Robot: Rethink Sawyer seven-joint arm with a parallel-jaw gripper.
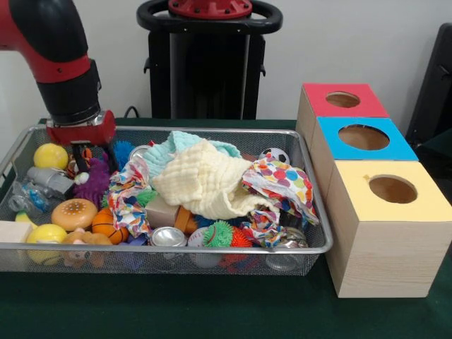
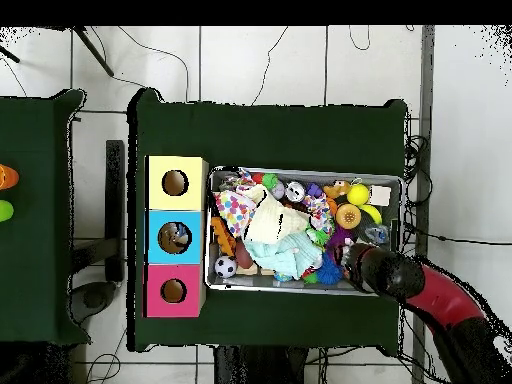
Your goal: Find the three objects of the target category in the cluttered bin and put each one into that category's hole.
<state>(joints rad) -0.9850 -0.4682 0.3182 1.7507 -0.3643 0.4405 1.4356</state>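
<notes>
The silver wire-mesh bin (image 1: 169,248) is full of toys and cloths, and it also shows in the overhead view (image 2: 300,171). My gripper (image 1: 88,159) is lowered into the bin's far left corner, over a purple spiky toy (image 1: 95,182) and beside a yellow ball (image 1: 51,156). In the overhead view the gripper (image 2: 351,253) is at the bin's lower right. Three wooden boxes stand beside the bin, each with a round hole: red top (image 1: 342,100), blue top (image 1: 364,138), yellow top (image 1: 392,189). Something shows inside the blue box's hole (image 2: 174,237).
A pale yellow cloth (image 1: 208,182), a teal cloth (image 1: 180,143) and a polka-dot cloth (image 1: 282,180) cover the bin's middle. A burger bun toy (image 1: 74,213), basketball (image 1: 106,224), can (image 1: 168,236) and soccer ball (image 1: 275,155) lie around them. A second green table (image 2: 40,215) stands apart.
</notes>
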